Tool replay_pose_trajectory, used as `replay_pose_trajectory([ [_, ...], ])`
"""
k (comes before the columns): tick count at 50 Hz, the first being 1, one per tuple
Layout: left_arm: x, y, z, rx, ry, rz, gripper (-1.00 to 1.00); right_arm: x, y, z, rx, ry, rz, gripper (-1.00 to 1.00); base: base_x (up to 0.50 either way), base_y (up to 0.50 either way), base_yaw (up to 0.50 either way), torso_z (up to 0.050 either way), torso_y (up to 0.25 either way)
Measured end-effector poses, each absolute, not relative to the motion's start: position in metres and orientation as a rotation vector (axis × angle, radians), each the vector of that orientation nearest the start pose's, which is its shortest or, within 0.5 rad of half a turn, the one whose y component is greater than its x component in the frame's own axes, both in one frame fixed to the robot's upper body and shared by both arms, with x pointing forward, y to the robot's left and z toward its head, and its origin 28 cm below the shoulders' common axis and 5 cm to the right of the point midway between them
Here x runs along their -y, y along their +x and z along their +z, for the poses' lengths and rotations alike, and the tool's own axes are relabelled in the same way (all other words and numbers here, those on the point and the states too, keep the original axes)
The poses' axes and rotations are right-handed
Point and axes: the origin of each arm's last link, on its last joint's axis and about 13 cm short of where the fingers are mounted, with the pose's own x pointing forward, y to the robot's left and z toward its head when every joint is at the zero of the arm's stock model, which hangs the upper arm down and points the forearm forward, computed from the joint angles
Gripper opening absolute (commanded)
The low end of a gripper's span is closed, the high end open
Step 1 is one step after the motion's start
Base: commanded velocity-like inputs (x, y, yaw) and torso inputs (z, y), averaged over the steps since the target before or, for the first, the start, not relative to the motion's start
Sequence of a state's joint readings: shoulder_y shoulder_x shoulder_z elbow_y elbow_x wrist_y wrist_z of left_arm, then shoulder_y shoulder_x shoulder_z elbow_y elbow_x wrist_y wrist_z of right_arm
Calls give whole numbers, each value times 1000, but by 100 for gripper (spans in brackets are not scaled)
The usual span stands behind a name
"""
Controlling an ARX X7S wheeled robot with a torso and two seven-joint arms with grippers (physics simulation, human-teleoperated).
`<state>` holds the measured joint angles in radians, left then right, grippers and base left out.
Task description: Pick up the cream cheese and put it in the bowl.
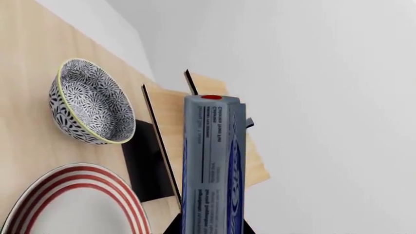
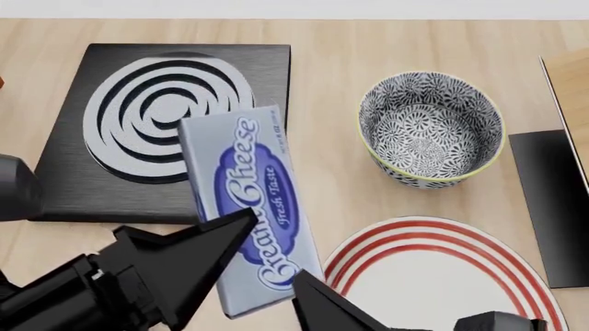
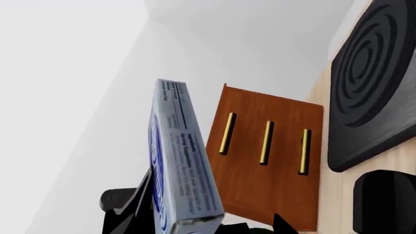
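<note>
The cream cheese (image 2: 244, 200), a flat silver-grey box with a blue oval logo, is held in the air over the table's front left. My left gripper (image 2: 276, 248) is shut on it, one black finger on each broad face. In the left wrist view the box (image 1: 215, 161) runs up the middle between the fingers, its red spot on the far end. The patterned bowl (image 2: 431, 131) stands upright and empty to the box's right, also seen in the left wrist view (image 1: 91, 102). The right wrist view shows the box (image 3: 182, 161) close by; my right gripper's fingertips (image 3: 283, 225) are spread and hold nothing.
A white plate with red rings (image 2: 432, 276) lies in front of the bowl. A black burner plate (image 2: 175, 117) lies behind the box. A black panel (image 2: 552, 200) and a wooden piece (image 2: 570, 89) are at the right edge. A brown cabinet with brass handles (image 3: 266, 161) stands beyond.
</note>
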<state>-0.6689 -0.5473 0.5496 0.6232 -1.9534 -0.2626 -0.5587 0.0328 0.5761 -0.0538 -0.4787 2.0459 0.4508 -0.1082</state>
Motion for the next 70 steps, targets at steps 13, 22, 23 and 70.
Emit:
replay_pose_trajectory([
  [13, -162, 193, 231, -295, -847, -882, -100, 122, 177, 144, -201, 1313, 953, 100, 0, 0, 0, 0, 1],
  [22, -161, 192, 230, -297, -843, -884, -100, 119, 180, 144, -212, 1314, 962, 100, 0, 0, 0, 0, 0],
  [23, -161, 192, 230, -298, -842, -885, -100, 118, 180, 144, -213, 1313, 964, 100, 0, 0, 0, 0, 10],
  [70, -175, 194, 236, -229, -690, -723, 100, 131, 163, 146, -134, 1267, 878, -100, 0, 0, 0, 0, 0],
])
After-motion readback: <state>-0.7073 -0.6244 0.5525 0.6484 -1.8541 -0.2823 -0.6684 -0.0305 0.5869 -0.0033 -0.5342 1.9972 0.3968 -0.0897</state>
